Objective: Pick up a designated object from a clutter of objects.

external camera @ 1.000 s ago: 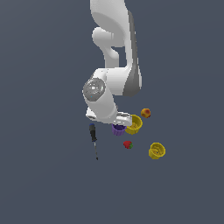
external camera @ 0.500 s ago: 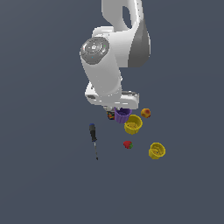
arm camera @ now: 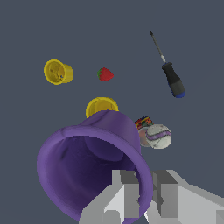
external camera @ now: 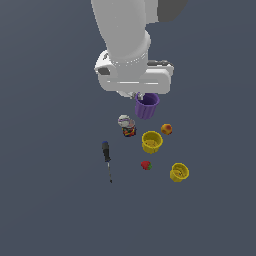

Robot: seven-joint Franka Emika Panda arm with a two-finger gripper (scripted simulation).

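The purple ribbed cup [external camera: 147, 106] hangs in the air under my gripper [external camera: 140, 96], well above the floor and the other items. In the wrist view the cup [arm camera: 87, 164] fills the foreground, and my gripper [arm camera: 146, 194] is shut on its rim, one finger inside and one outside. Below lie two yellow cups [external camera: 152, 142] [external camera: 179, 172], an orange fruit [external camera: 167, 129], a red strawberry [external camera: 146, 165], a small round can [external camera: 127, 125] and a black-handled screwdriver [external camera: 107, 159].
The wrist view also shows the yellow cups [arm camera: 57, 72] [arm camera: 101, 106], strawberry [arm camera: 105, 74], can [arm camera: 154, 134] and screwdriver [arm camera: 168, 70] on the plain dark floor.
The arm has risen steadily with the purple cup in the gripper, lifting it out of the clutter. The other items have stayed in place.
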